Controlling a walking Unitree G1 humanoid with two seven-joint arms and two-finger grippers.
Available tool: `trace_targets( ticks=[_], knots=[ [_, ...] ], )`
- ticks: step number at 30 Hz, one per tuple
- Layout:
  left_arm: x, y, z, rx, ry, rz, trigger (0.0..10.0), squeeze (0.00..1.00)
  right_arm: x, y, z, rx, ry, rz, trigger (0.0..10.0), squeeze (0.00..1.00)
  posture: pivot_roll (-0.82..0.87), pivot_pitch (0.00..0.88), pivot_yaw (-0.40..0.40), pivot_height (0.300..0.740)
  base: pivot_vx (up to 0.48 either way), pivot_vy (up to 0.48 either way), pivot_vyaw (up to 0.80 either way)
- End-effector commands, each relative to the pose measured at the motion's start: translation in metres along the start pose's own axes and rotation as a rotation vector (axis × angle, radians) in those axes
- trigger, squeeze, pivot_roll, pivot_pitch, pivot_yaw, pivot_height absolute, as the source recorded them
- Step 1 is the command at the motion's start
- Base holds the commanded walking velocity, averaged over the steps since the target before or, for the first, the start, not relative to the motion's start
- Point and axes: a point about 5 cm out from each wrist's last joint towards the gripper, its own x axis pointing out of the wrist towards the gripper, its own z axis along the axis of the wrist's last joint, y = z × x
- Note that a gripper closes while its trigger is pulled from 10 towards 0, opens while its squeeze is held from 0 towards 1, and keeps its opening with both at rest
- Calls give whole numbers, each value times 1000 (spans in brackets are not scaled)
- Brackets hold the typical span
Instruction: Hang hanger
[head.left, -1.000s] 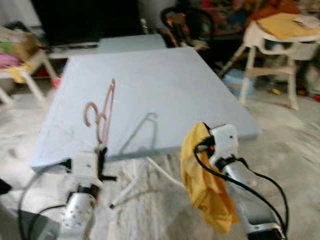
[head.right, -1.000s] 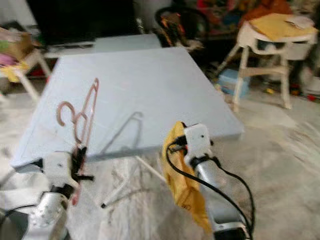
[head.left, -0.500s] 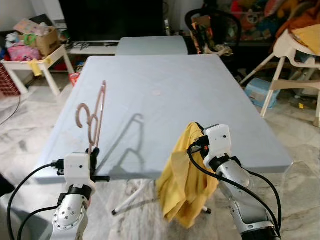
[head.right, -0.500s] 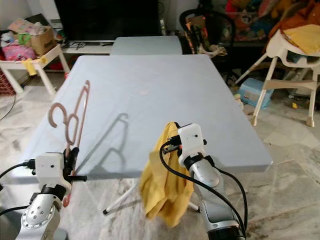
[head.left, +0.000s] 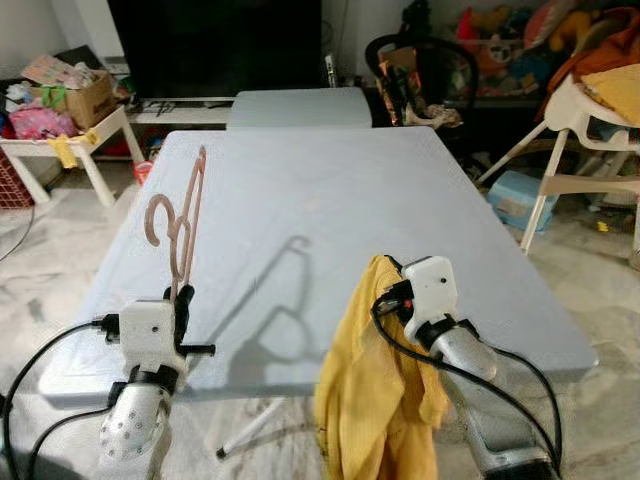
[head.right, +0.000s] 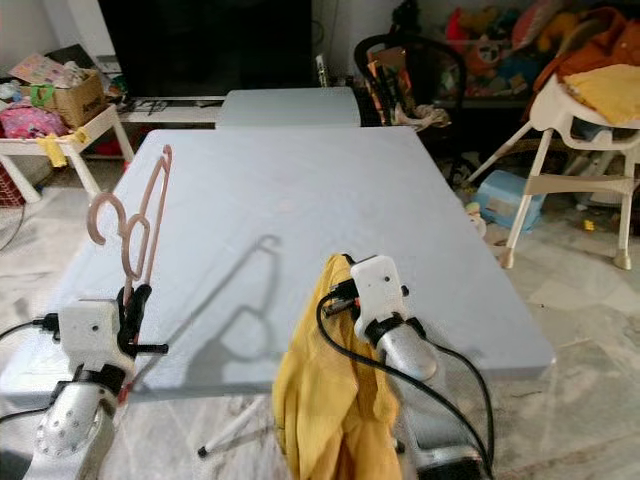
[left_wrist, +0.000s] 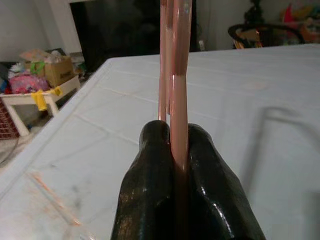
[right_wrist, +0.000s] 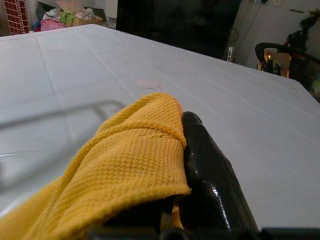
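A pink hanger (head.left: 177, 220) stands upright over the near left part of the grey table (head.left: 330, 190), hook end up. My left gripper (head.left: 183, 303) is shut on its lower end; in the left wrist view the black fingers (left_wrist: 155, 180) pinch the pink bars (left_wrist: 175, 60). My right gripper (head.left: 385, 290) is shut on a yellow cloth (head.left: 375, 390), which drapes down past the table's near edge. The right wrist view has the cloth (right_wrist: 130, 165) folded over one black finger (right_wrist: 207, 165).
A second grey table (head.left: 295, 105) stands behind, before a dark TV. A white high chair (head.left: 590, 130) with yellow cloth is at the right, a black chair (head.left: 420, 70) behind, and a white shelf with boxes (head.left: 60, 110) at the left. Marble floor surrounds.
The camera has steadied and shifted, so the table sits nearer. The hanger stays upright in my left gripper. The yellow cloth hangs lower in the right gripper.
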Motion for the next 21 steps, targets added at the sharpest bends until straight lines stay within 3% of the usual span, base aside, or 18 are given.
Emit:
trace_targets(
  ticks=[1,14,21],
  knots=[
    [-10,3,-21,7,112,11,10000,0,6,4,13,8,-56,19,10000,0,-43,0,-8,740,0,0,0],
    [-43,5,-41,13,228,-6,10000,0,13,15,10,52,-8,149,10000,0,18,0,-60,740,0,0,0],
    [-54,2,-36,14,226,-9,10000,0,69,42,50,50,-42,447,10000,0,67,17,-86,740,0,0,0]
  ],
)
